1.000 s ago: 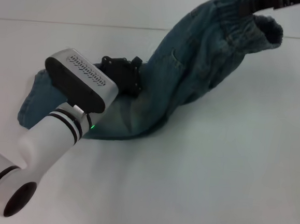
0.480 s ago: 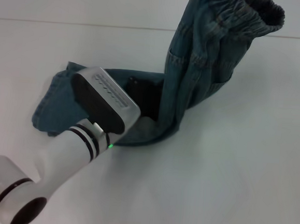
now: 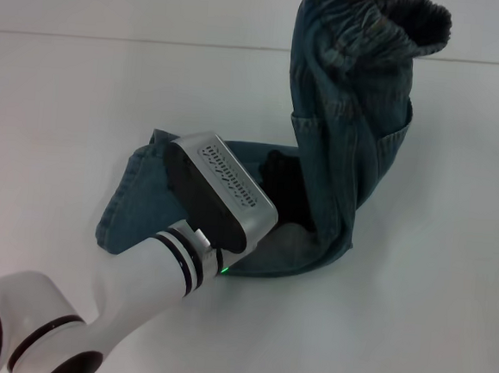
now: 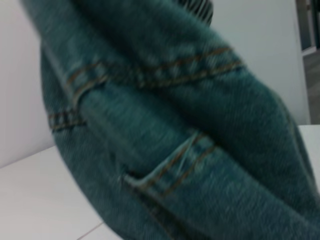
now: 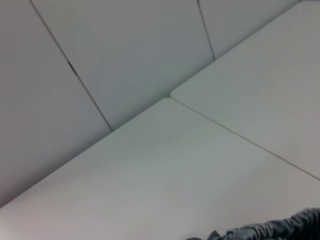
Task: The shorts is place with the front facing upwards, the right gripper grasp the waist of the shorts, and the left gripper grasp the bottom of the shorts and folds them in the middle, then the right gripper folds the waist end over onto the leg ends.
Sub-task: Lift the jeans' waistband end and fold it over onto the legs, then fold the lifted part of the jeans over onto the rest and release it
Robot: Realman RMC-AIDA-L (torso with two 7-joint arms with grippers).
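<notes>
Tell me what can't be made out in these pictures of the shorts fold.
- Right gripper: cut off above the head view's top edge; unseen in its wrist view.
- Left gripper: fingers hidden by its wrist housing and the blue-green denim shorts.
- Leg hems: partly covered by the left arm.

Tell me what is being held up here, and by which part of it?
The shorts hang lifted by the gathered waist, at the head view's top edge. Whatever grips them is out of view. The leg ends lie on the table.
</notes>
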